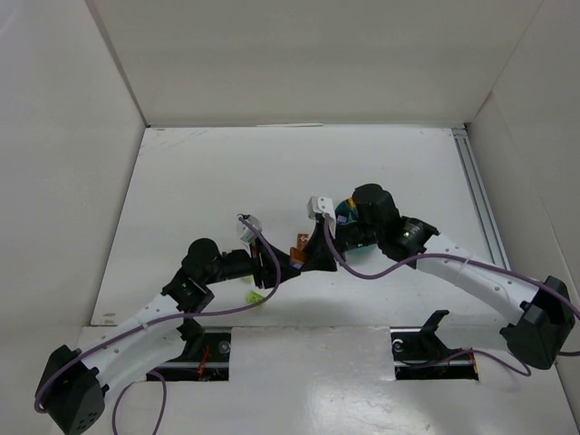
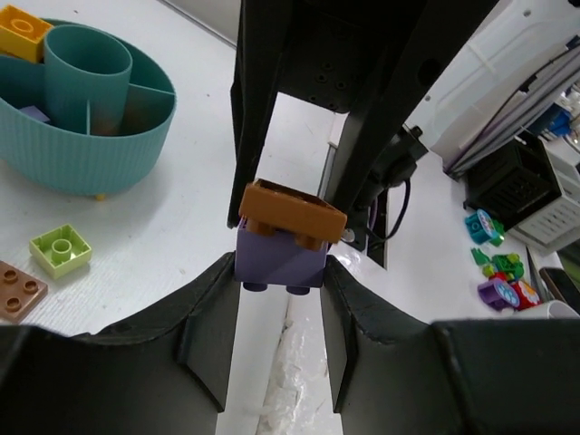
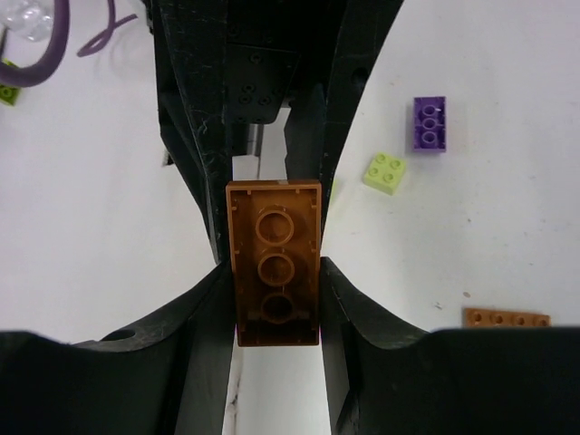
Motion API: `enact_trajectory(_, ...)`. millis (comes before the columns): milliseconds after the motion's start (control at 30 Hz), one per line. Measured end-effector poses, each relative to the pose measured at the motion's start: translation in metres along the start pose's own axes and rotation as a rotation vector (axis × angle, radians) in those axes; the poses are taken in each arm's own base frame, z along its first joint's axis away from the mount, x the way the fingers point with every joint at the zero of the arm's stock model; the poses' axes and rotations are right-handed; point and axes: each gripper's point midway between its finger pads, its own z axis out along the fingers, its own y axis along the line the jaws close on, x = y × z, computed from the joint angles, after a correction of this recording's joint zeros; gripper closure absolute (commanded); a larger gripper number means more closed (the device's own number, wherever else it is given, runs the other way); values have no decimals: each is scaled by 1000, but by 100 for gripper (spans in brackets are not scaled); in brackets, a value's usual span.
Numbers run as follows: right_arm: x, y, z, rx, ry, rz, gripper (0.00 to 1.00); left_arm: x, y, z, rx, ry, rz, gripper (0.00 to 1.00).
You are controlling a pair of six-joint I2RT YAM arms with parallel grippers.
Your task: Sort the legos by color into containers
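**Left pincer (image 2: pixel 281 276) clamped on a purple brick (image 2: pixel 279 258),** both fingertips pressed flat against its sides. A brown brick (image 2: pixel 292 210) touches the purple one's far face, set at a slight tilt.

Nose to nose with it, the right pincer (image 3: pixel 276 294) is closed on that brown brick. The brick's hollow side, with three round tubes, faces the right wrist camera. The two pincers meet over the white table (image 1: pixel 227 172), near its middle.

Ahead and to the left of the left pincer stands the teal bowl (image 2: pixel 100 159), its inner walls running out from a central round cup (image 2: pixel 86 59). A yellow brick (image 2: pixel 22 31) rests in one far compartment, and a small purple piece (image 2: pixel 34 113) lies in another.

On the table to the left pincer's left, nearer than the bowl, lie a lime-green brick (image 2: pixel 61 249) and, just beside it, a flat brown plate (image 2: pixel 18 290). Off to the right pincer's right, a loose purple brick (image 3: pixel 430 122) lies hollow side up.

Seen from above, the right arm (image 1: pixel 453 263) covers most of the bowl.
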Motion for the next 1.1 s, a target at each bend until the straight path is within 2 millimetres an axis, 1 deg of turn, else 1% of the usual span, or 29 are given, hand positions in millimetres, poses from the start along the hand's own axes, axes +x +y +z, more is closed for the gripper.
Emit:
enact_trajectory(100,-3,-6,-9,39,3,-26,69,-3,4,-1,-42,-22,-4,100)
enact_trajectory(267,-4,-26,-52,175,-2,-25,69,-8,14,-9,-123,-62,-21,100)
enact_trajectory(367,-4,-34,-69,231,-3,-25,69,-4,18,-13,-155,-65,-39,100)
enact_trajectory(433,3,-39,-77,281,22,-10,69,-2,22,-14,-181,-66,-63,100)
enact_trajectory(533,23,-61,-96,466,126,46,70,2,34,-16,-252,-64,-106,100)
enact_trajectory(567,32,-73,-110,573,186,74,70,5,39,-17,-279,-59,-121,100)
enact_trajectory(600,37,-79,-118,630,218,89,70,7,44,-17,-306,-49,-138,100)
enact_trajectory(633,43,-87,-131,716,269,115,71,10,49,-18,-331,-40,-152,100)
enact_trajectory(733,52,-105,-166,920,392,164,71,16,62,-19,-405,-14,-190,100)
enact_trajectory(800,54,-112,-181,1008,436,177,72,18,68,-20,-439,-7,-205,100)
enact_trajectory(867,55,-116,-190,1064,454,176,72,19,72,-21,-462,-2,-215,100)
enact_trajectory(933,53,-122,-194,1098,442,164,74,18,74,-21,-473,-4,-218,100)
enact_trajectory(1000,52,-131,-192,1113,387,140,74,17,75,-21,-480,-8,-217,100)
enact_trajectory(1100,60,-144,-188,1110,297,129,74,16,75,-21,-484,-10,-216,100)
